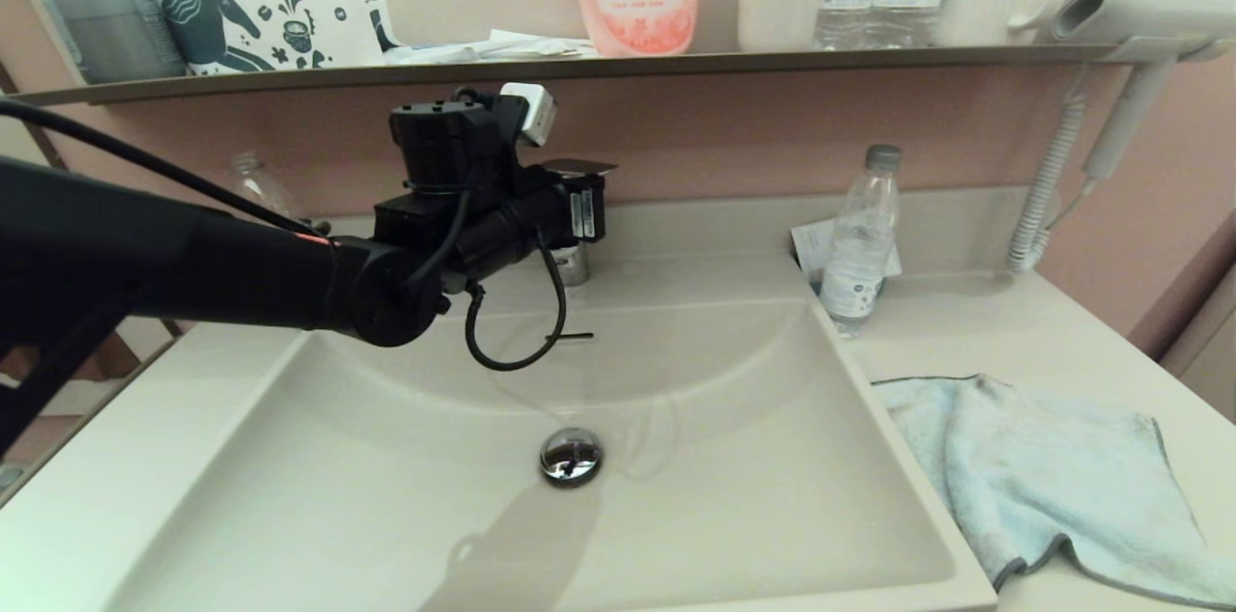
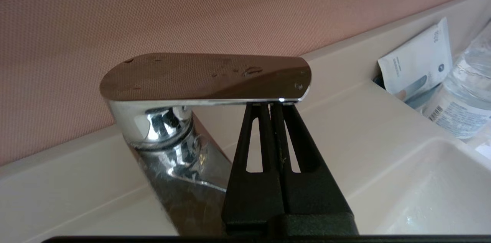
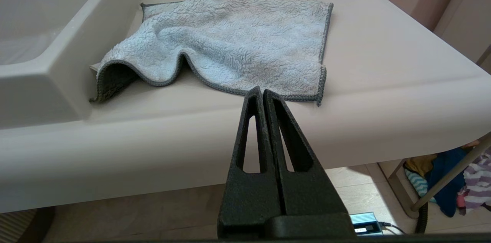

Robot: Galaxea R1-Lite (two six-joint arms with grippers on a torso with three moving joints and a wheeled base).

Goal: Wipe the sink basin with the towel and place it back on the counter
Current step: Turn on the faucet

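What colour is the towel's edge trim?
Dark grey, around the pale-blue towel; clearest in the right wrist view.

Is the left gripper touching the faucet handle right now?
Touching. In the left wrist view the shut left gripper has its tips pressed up under the front edge of the chrome faucet handle, with no gap visible.

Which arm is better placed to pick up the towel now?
The right: its shut end effector sits just before the towel on the counter. The left end effector is under the faucet handle.

Fluffy microfibre towel (image 3: 234, 47), smooth glossy cream sink basin (image 1: 386, 496), mirror-bright chrome faucet lever (image 2: 207, 76), clear plastic bottle (image 1: 859, 245).
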